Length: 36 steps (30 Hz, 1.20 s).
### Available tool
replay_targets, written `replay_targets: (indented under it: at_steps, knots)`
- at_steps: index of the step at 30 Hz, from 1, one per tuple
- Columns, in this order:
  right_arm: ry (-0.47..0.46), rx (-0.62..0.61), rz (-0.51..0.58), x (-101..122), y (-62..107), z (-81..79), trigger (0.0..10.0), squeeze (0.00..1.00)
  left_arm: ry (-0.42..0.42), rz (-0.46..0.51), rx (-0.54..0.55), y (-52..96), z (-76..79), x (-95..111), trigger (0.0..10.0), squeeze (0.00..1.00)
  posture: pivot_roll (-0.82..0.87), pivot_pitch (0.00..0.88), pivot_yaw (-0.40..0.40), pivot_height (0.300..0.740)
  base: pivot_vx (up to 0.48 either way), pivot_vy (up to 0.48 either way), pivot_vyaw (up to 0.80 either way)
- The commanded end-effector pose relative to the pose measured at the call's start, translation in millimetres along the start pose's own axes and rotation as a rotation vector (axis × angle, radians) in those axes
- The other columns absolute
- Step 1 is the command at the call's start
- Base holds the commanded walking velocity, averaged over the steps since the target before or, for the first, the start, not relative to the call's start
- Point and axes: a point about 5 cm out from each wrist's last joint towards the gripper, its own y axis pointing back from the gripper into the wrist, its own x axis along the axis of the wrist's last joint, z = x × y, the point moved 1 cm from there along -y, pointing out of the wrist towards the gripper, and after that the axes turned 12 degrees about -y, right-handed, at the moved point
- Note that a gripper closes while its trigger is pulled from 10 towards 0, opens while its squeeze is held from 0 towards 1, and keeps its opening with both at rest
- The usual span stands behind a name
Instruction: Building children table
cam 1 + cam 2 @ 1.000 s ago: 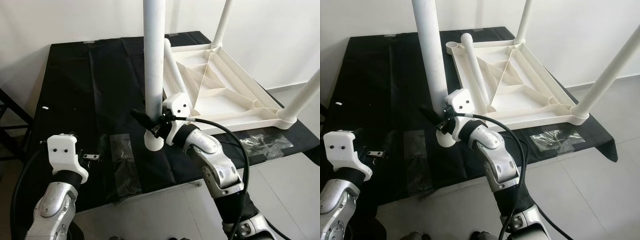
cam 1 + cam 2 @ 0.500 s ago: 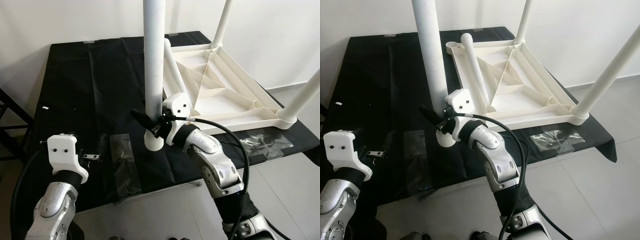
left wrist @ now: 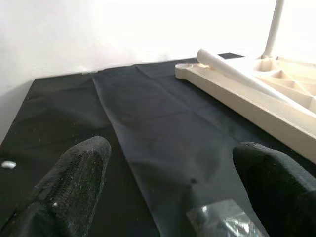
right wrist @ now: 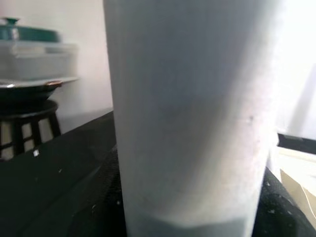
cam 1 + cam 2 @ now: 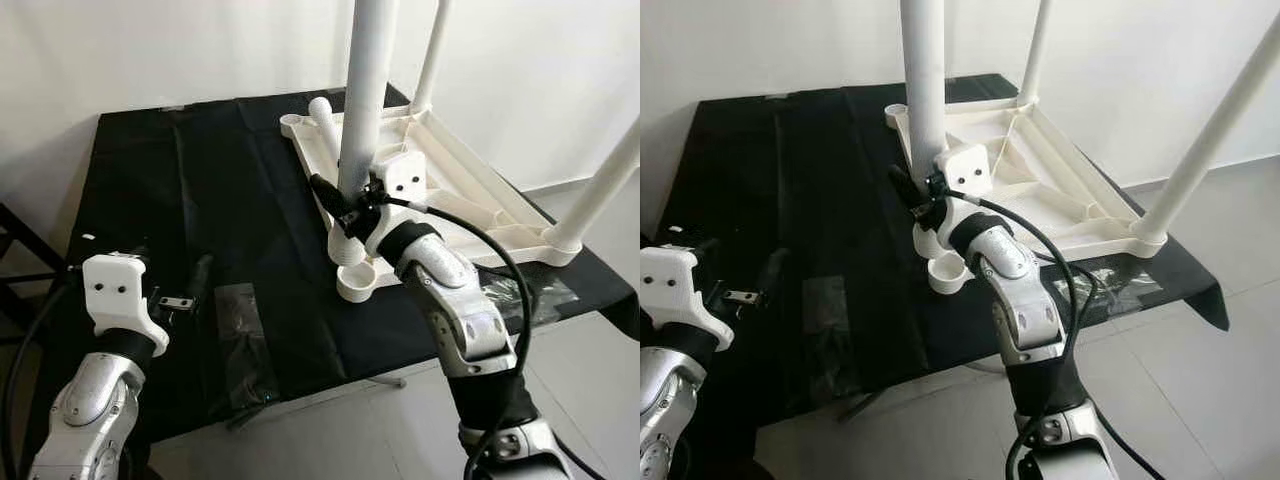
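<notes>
Upright over the corner socket (image 5: 355,282) of the upturned table frame (image 5: 470,200), one white leg (image 5: 365,110) clenched in the right tool (image 5: 340,205); left tool (image 3: 168,197) released.

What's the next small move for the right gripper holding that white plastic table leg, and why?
Probably lower it a touch. The right gripper holds the white plastic table leg upright, its threaded end just above the round corner socket of the upturned white plastic tabletop, roughly lined up. Easing it down should seat it. The left gripper hovers open over the black cloth.
</notes>
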Motion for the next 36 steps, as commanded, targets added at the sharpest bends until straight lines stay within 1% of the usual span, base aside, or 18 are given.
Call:
replay_targets:
  at_steps: [1,3,4,6,8,10,11,13,14,15,17,18,21,27,31,36]
  knots:
    - [0.012,0.079,-0.012,5.5,-1.8,-1.6,10.0,0.00,0.016,-0.041,-0.058,2.1,9.7,-9.1,10.0,0.00,-0.12,0.092,-0.024,0.740,0.000,0.000,0.00]
    - [0.037,0.132,-0.047,3.8,0.7,3.3,10.0,0.00,0.012,-0.045,-0.090,3.3,15.5,-11.5,10.0,0.00,-0.12,0.093,-0.025,0.740,0.000,0.000,0.00]
    - [0.037,0.132,-0.047,3.8,0.7,3.3,10.0,0.00,0.012,-0.045,-0.090,3.3,15.5,-11.5,10.0,0.00,-0.12,0.093,-0.025,0.740,0.000,0.000,0.00]
    - [0.001,0.192,-0.114,-0.9,5.6,11.5,10.0,0.00,-0.019,-0.071,-0.123,5.5,20.4,-15.5,10.0,0.00,-0.12,0.100,-0.027,0.740,0.000,0.000,0.00]
    - [0.018,0.255,-0.164,-2.6,9.1,22.5,10.0,0.00,-0.025,-0.098,-0.151,11.7,23.5,-21.0,10.0,0.00,-0.12,0.116,-0.032,0.740,0.000,0.000,0.00]
    - [0.041,0.286,-0.175,-1.3,10.2,25.5,10.0,0.00,-0.019,-0.105,-0.162,15.3,24.6,-22.2,10.0,0.00,-0.12,0.122,-0.034,0.740,0.000,0.000,0.00]
    - [0.023,0.322,-0.166,0.8,9.2,21.8,10.0,0.00,-0.012,-0.131,-0.146,16.0,23.1,-25.0,10.0,0.00,-0.12,0.136,-0.041,0.740,0.000,-0.472,0.00]
    - [-0.004,0.367,-0.157,3.3,7.2,17.1,10.0,0.00,-0.007,-0.158,-0.126,16.6,21.4,-28.6,10.0,0.00,-0.12,0.136,-0.041,0.740,0.000,-0.472,0.00]
    - [-0.029,0.406,-0.148,4.5,4.9,10.7,10.0,0.00,0.000,-0.159,-0.122,17.3,21.5,-28.3,10.0,0.00,-0.11,0.155,-0.045,0.740,0.000,-0.472,0.00]
    - [-0.043,0.429,-0.142,5.1,3.4,6.6,10.0,0.00,0.005,-0.155,-0.122,17.7,22.0,-27.5,10.0,0.00,-0.11,0.155,-0.045,0.740,0.000,-0.472,0.00]
    - [-0.057,0.481,-0.139,5.1,-0.5,-3.4,10.0,0.00,0.029,-0.154,-0.127,18.7,23.5,-26.6,10.0,0.00,-0.11,0.164,-0.046,0.740,0.000,-0.472,0.00]
    - [-0.058,0.498,-0.138,4.8,-1.5,-6.3,10.0,0.00,0.034,-0.154,-0.129,19.0,23.9,-26.4,10.0,0.00,-0.11,0.166,-0.046,0.740,0.000,-0.465,0.00]
    - [-0.088,0.532,-0.133,3.7,-5.8,-13.1,10.0,0.00,0.057,-0.139,-0.130,19.9,23.8,-24.4,10.0,0.00,-0.10,0.179,-0.057,0.740,0.000,0.000,0.00]
    - [-0.120,0.550,-0.132,-2.1,-9.3,-19.7,10.0,0.00,0.048,-0.150,-0.147,20.4,25.5,-25.2,10.0,0.00,-0.10,0.183,-0.063,0.740,0.000,0.000,0.00]
    - [-0.122,0.526,-0.126,-6.0,-10.5,-21.6,10.0,0.00,0.049,-0.154,-0.146,18.6,25.6,-25.7,10.0,0.00,-0.10,0.178,-0.060,0.740,0.000,0.000,0.00]
    - [-0.158,0.474,-0.124,-10.7,-9.9,-22.4,10.0,0.00,0.044,-0.119,-0.130,15.8,23.4,-21.5,10.0,0.00,-0.10,0.167,-0.056,0.740,0.052,0.000,0.00]
